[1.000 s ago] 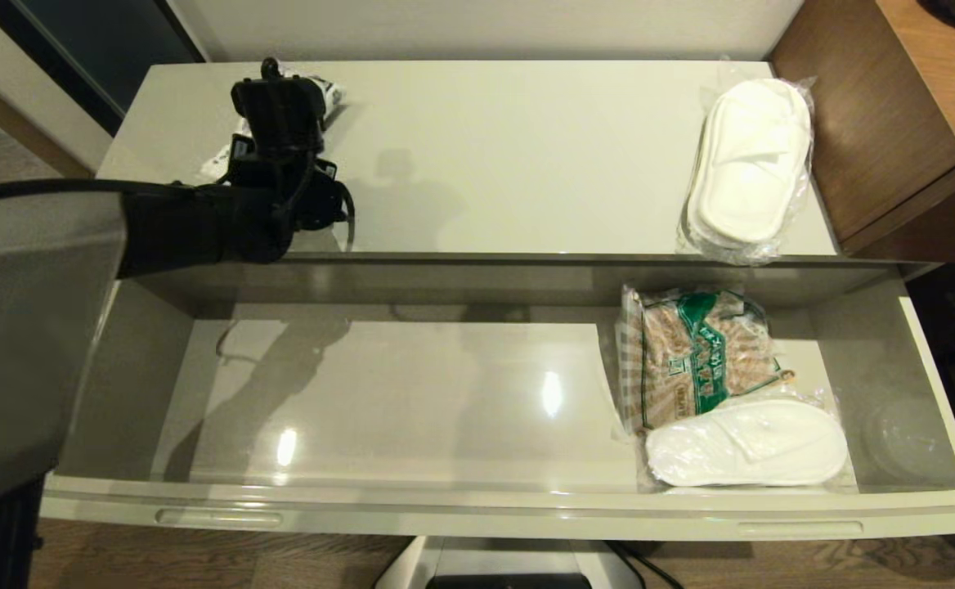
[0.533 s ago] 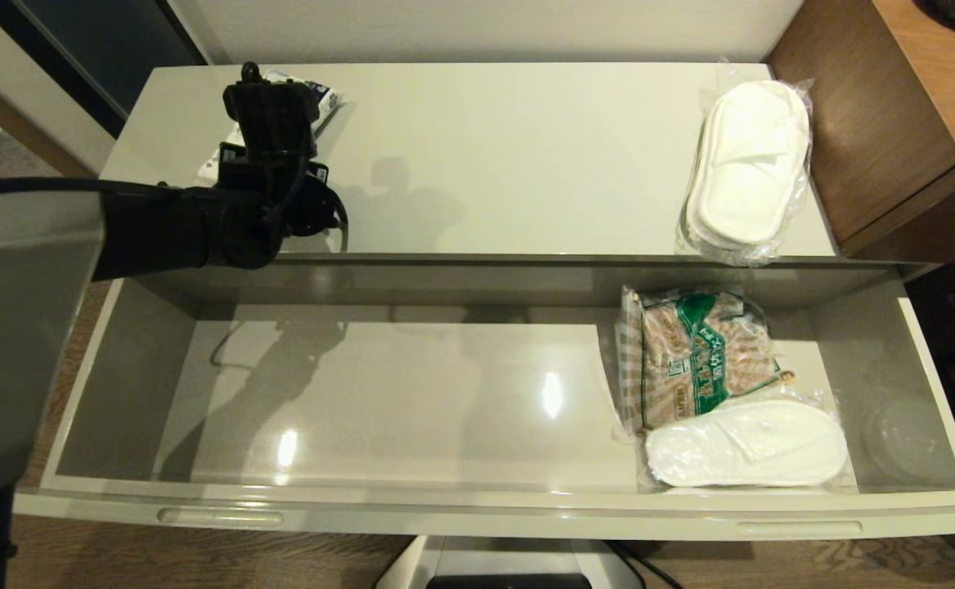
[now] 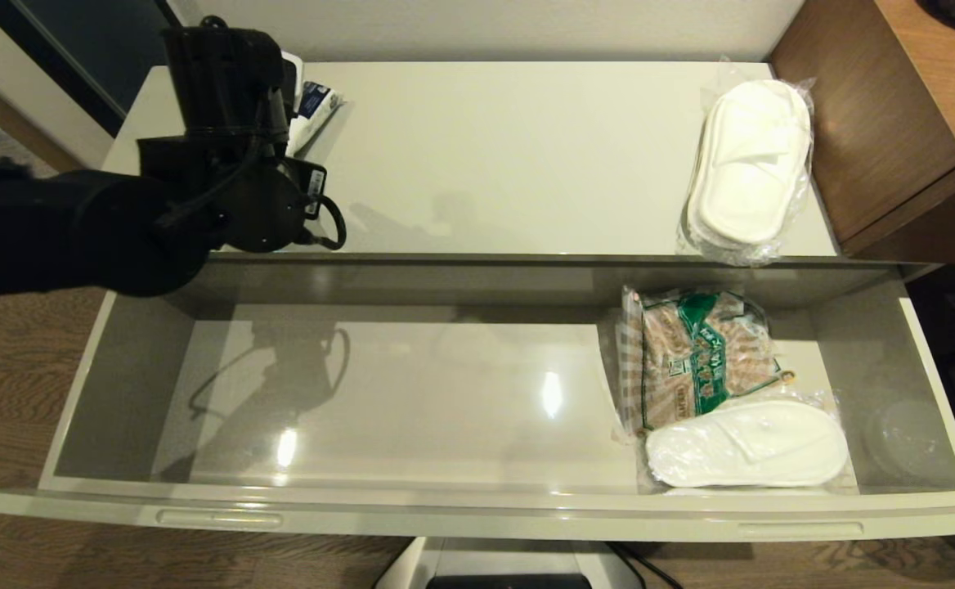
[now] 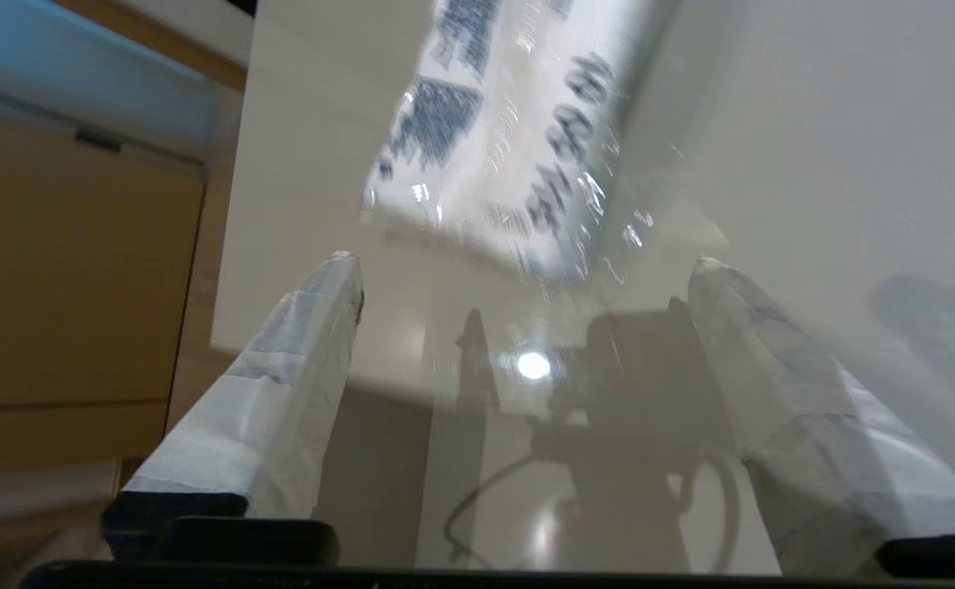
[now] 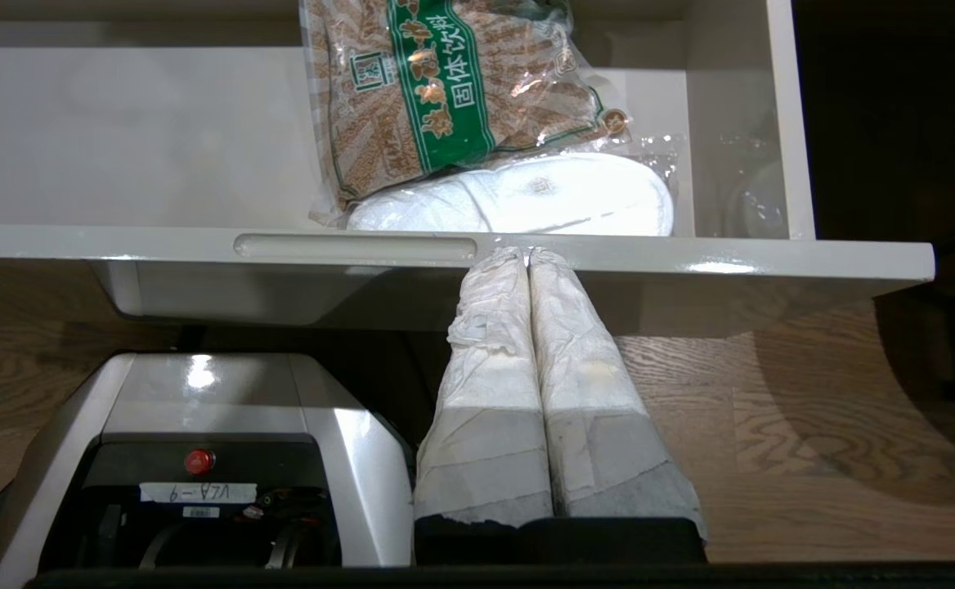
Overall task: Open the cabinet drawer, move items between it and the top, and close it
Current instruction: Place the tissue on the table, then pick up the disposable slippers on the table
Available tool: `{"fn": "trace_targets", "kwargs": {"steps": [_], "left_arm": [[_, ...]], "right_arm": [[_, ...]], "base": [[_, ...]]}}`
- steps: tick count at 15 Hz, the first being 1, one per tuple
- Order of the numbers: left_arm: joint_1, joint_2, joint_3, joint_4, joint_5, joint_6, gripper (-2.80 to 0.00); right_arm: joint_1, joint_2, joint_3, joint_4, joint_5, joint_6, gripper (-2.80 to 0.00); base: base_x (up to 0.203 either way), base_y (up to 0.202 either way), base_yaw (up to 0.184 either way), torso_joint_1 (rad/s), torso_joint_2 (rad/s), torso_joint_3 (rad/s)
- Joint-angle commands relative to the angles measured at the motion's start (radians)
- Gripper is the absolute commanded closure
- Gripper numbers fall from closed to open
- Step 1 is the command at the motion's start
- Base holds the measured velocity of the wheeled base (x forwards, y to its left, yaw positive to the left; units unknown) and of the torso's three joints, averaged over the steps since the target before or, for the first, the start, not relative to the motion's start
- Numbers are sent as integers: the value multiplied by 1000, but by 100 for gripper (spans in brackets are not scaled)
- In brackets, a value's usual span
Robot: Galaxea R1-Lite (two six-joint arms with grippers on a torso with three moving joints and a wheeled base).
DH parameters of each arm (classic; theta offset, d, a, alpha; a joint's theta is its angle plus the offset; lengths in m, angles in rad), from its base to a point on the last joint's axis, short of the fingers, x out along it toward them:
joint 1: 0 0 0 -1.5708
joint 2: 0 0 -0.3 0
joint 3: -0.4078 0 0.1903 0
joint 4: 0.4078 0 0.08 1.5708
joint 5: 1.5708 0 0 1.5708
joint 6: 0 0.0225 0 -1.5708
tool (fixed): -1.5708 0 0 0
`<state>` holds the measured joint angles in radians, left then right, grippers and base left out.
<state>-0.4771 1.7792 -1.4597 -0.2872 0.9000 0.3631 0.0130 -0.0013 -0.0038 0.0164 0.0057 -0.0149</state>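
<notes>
One tissue pack (image 3: 311, 105) lies seemingly lengthwise toward the wall, beyond the left gripper (image 4: 522, 266), spread wide, empty.

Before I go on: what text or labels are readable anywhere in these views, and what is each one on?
"固体饮" in white on the green band of the snack bag in the cabinet drawer; the rest of the band is too distorted to read.
Handwritten white label below the red button on the robot base: upside down, not surely readable.
Blue print on the tissue pack on the top: blurred, unreadable.

Tissue pack (image 3: 314, 106) on top (image 3: 510, 164)
</notes>
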Motion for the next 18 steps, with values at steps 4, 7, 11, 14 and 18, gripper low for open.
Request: {"fn": "trace_targets", "kwargs": {"steps": [4,7,11,14,18], "left_arm": [[-95,-429,333,52,58,2,-280],[-27,-623,578,121,54,0,0],[89,-830,730,308,24,-3,0],[129,-957,493,728,-38,-35,0],[232,-1209,339,1267,-220,-172,0]], "right_arm": [[1,-16,-1,0,0,0,0],[1,-16,-1,0,0,0,0],[1,-16,6,-16,-1,-2,0],[1,-16,7,-19,0,0,0],[1,-16,7,-18,-1,-2,0]], "base": [[0,0,0,0,0,0],[0,0,0,0,0,0],[0,0,0,0,0,0],[0,0,0,0,0,0],[0,0,0,0,0,0]]}}
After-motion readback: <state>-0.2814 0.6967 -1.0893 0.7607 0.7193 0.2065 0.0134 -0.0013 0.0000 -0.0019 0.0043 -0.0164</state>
